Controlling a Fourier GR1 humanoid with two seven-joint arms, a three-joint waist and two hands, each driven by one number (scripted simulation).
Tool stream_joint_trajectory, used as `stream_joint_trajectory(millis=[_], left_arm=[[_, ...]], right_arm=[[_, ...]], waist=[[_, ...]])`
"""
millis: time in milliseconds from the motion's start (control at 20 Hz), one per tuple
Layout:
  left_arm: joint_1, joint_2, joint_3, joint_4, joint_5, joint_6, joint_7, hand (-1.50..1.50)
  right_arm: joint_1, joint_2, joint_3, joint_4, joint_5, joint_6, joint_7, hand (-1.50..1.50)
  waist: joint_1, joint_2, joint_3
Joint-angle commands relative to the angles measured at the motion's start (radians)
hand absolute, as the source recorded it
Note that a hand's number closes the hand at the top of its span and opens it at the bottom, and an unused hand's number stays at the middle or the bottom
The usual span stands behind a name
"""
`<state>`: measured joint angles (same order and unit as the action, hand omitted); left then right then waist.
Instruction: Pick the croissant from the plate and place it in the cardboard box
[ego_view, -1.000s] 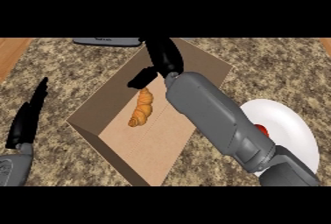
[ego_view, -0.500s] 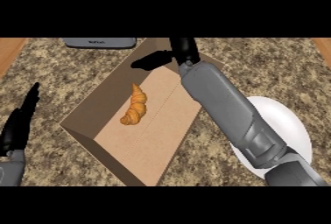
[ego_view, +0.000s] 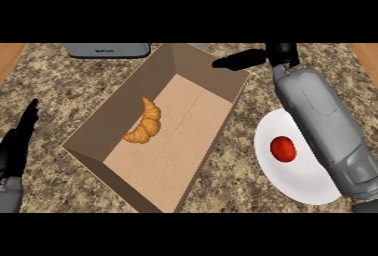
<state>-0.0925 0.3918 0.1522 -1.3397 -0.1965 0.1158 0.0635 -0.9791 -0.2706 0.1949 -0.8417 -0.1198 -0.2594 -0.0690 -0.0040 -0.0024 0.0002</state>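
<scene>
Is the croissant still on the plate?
No, the croissant lies on the floor of the box, while the plate holds only a red item.

The croissant (ego_view: 145, 123) is golden-brown and crescent-shaped, lying flat on the floor of the cardboard box (ego_view: 188, 112), towards the box's left wall and about halfway along its length, its tips curving to the left. The box is a long, open-topped brown carton set at a slant on the counter (ego_view: 66, 85). The white round plate (ego_view: 295, 180) lies on the counter just right of the box.
</scene>
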Motion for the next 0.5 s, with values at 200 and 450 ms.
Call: stream_joint_trajectory(millis=[200,450], left_arm=[[0.025,-0.017,-0.003,-0.055,-0.009,-0.003,0.042,0.0],[-0.042,0.006,0.02,0.005,-0.023,-0.009,0.03,0.0]], right_arm=[[0.188,-0.244,-0.115,-0.084,-0.063,0.244,-0.083,-1.5],[0.244,-0.362,-0.163,-0.071,-0.084,0.422,-0.119,-1.5]], waist=[[0.001,0.0,0.0],[-0.003,0.002,0.0]])
